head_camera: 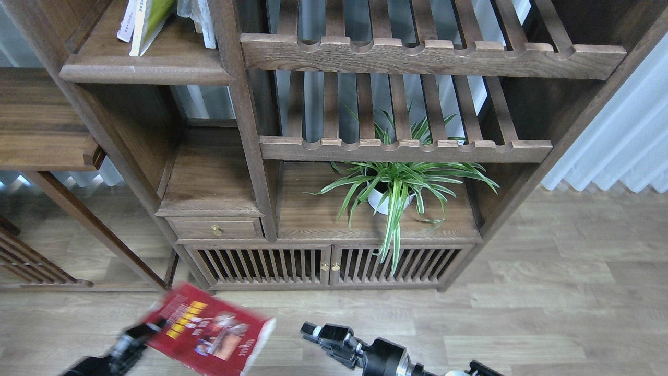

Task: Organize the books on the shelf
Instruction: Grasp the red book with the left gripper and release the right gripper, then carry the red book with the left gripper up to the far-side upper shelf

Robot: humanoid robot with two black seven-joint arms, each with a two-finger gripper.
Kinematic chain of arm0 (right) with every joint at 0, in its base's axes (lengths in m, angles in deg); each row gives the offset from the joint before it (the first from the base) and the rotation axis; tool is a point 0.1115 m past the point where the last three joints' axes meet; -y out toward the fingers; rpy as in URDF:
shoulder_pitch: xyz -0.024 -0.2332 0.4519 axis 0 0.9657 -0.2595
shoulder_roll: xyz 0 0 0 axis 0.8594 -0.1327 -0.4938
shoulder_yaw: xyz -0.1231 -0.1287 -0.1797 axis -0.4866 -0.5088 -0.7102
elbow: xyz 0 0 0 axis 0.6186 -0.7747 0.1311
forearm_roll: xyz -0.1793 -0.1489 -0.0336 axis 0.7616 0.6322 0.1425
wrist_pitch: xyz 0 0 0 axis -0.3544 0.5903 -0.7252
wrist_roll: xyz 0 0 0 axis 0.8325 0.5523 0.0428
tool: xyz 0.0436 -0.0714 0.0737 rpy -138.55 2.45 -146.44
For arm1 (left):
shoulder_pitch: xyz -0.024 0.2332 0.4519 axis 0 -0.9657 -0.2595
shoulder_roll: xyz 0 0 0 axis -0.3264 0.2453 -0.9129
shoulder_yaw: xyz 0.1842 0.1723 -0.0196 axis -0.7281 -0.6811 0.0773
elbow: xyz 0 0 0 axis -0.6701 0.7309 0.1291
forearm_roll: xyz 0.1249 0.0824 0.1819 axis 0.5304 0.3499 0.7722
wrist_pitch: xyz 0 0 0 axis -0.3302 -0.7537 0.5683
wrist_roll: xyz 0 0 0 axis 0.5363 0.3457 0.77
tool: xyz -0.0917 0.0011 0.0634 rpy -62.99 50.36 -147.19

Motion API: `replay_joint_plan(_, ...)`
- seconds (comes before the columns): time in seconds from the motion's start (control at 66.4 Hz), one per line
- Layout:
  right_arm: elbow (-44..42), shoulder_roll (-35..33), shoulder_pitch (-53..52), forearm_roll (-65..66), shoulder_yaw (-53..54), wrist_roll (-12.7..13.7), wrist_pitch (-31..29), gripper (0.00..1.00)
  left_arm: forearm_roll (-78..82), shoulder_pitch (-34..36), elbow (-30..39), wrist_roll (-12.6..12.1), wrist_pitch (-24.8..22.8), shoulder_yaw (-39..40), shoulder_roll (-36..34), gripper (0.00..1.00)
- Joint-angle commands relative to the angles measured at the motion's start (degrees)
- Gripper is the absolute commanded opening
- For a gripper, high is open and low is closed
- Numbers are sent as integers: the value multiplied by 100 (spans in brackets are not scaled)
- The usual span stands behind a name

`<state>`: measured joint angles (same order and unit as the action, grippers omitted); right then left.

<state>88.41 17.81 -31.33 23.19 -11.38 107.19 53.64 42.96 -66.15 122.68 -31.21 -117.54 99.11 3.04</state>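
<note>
Dark brown plank shelf (172, 70) with its rounded front edge is sitting at upper left, carrying the yellow-green book (148, 21) and a pale one (204, 23) leaning upright, with bare plank showing in front of them. Left gripper (148, 329) is clamping the blurred dark red paperback (209, 329) by its left edge, above the pale wood-plank floor (522, 313). Right gripper (313, 331) is hanging near the book's right edge, apart from it; its opening is unclear.

Single head view; looks forward and down at shelf (146, 70).
</note>
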Motion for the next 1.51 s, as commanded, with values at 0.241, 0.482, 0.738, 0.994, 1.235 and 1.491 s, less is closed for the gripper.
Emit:
replay_joint_plan(0.241, -11, 7, 14, -30, 181, 4, -2, 99, 28, 12, 0, -43, -3, 2, -656, 1)
replay_joint_plan(0.482, -20, 7, -100, -30, 436, 4, -2, 99, 433, 100, 79, -17, -3, 46, -2053, 1)
replay_joint_plan(0.738, -20, 7, -346, 84, 322, 101, -2, 99, 433, 188, 1037, 255, -3, 1073, -3758, 1)
replay_joint_plan(0.994, -55, 7, -381, 181, 410, 83, -2, 99, 424, 925, 1090, 334, -3, 1689, -4682, 1)
replay_joint_plan(1.235, -64, 7, -372, 163, 410, 66, -2, 99, 327, 1910, 1046, 378, -3, 1672, -5394, 0)
replay_joint_plan(1.491, -73, 7, -390, 172, 357, 74, -2, 99, 283, 2587, 1002, 273, -3, 1742, -5737, 0)
